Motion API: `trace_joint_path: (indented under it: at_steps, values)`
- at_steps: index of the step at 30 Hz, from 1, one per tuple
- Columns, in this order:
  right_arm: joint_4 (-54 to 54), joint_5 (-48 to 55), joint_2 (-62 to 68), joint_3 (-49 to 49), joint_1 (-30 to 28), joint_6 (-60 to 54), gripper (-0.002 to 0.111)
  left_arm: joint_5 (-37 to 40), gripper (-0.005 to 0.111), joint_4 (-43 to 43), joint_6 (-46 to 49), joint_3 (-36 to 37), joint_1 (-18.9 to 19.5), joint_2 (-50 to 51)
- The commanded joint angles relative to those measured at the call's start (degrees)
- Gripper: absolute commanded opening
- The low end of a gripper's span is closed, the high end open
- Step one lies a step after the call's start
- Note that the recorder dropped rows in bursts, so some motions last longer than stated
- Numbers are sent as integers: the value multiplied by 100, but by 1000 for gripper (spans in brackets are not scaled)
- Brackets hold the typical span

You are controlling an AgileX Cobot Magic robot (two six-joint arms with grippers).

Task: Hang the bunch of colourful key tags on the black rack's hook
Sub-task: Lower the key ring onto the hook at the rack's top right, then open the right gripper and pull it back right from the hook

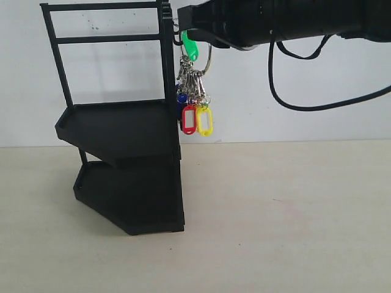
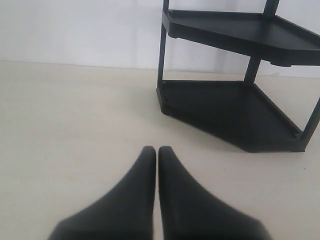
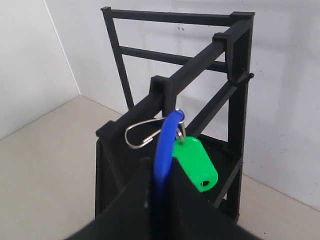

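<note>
The black rack (image 1: pixel 122 128) stands left of centre on the table, its ladder-like frame reaching the top of the exterior view. My right gripper (image 1: pixel 183 21) is at the rack's top right corner, shut on the blue loop (image 3: pixel 165 145) of the colourful key tag bunch (image 1: pixel 194 91). A green tag (image 3: pixel 196 164) and a metal clip (image 3: pixel 145 132) sit beside the loop, close to the rack's top bar (image 3: pixel 195 65). Red and yellow tags (image 1: pixel 197 119) dangle beside the upper tray. My left gripper (image 2: pixel 157 150) is shut and empty, well above the table away from the rack.
A black cable (image 1: pixel 293 91) loops down from the right arm in front of the white wall. Pale tabletop (image 1: pixel 281 213) stretches to the right of the rack. A small hook (image 3: pixel 242 77) sticks out of the rack's far corner post.
</note>
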Motion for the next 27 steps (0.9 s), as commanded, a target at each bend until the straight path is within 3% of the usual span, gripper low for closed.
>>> trace_joint_path:
  at_steps: [1, 12, 14, 16, 17, 18, 19, 27]
  values:
    - [-58, 55, -15, 43, 8, 76, 0, -39, 4, 28, 20, 16, 14, -12]
    - [-124, 212, 54, 169, 8, 76, 3, -39, 4, 28, 20, 16, 14, -12]
    - [-124, 212, 54, 169, 8, 47, 19, -39, 4, 28, 20, 16, 14, -12]
    - [-139, 212, 54, 169, 8, 48, 52, -39, 4, 28, 20, 16, 14, -12]
    - [-152, 200, 54, 169, 8, 48, 80, -39, 4, 28, 20, 16, 14, -12]
    - [-152, 167, 54, 169, 8, 113, 90, -39, 4, 28, 20, 16, 14, -12]
    - [-161, 102, 54, 169, 8, 198, 92, -39, 4, 28, 20, 16, 14, -12]
    - [-422, -195, 33, 169, 8, 384, 41, -39, 4, 28, 20, 16, 14, -12]
